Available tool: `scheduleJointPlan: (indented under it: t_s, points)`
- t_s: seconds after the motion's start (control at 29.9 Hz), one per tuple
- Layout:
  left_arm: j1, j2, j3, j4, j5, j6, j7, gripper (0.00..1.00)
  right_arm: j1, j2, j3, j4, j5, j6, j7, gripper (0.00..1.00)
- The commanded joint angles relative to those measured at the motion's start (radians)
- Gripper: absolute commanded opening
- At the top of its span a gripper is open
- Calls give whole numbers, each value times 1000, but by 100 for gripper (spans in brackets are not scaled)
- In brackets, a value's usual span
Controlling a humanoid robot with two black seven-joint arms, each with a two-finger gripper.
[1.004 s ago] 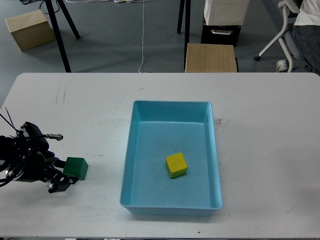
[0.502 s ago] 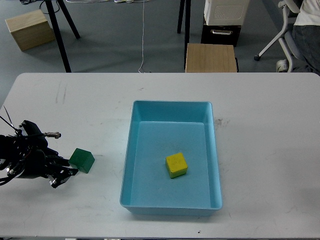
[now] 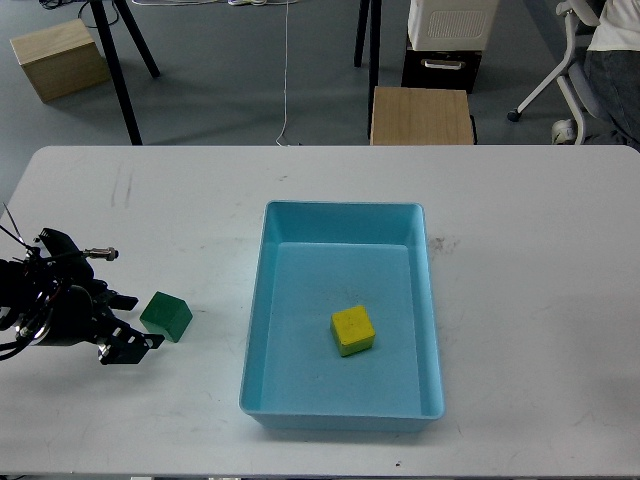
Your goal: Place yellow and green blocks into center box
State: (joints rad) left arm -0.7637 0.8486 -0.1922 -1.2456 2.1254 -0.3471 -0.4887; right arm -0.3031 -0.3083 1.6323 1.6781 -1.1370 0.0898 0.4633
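The yellow block sits inside the blue box in the middle of the frame. The green block rests on the white table at the lower left — outside the box. Just beside it, the left gripper is open wide, holding nothing.

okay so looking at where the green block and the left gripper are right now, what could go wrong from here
The green block sits tilted on the table, just past the open left gripper, so a grasp could catch a corner and knock it away. If carried low, it may clip the near wall of the blue box. Dropped carelessly, it could land on the yellow block and bounce.
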Motion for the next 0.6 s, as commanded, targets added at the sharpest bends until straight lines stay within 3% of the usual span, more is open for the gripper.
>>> scheduleJointPlan:
  t_s: [0.0,0.27,0.4,0.57]
  points:
    - [1,-5,-1,-2,-10,-1,0,92,-1,0,0,0,0,-1,0,99]
    - [-17,-82,-13,23,-18,-3,0,91,-1,2,0,0,0,-1,0,99]
    - [-17,-85,-13,23,-15,0,0,84,-1,2,0,0,0,-1,0,99]
    - [-17,-85,-4,34,14,2,0,58,-1,2,0,0,0,-2,0,99]
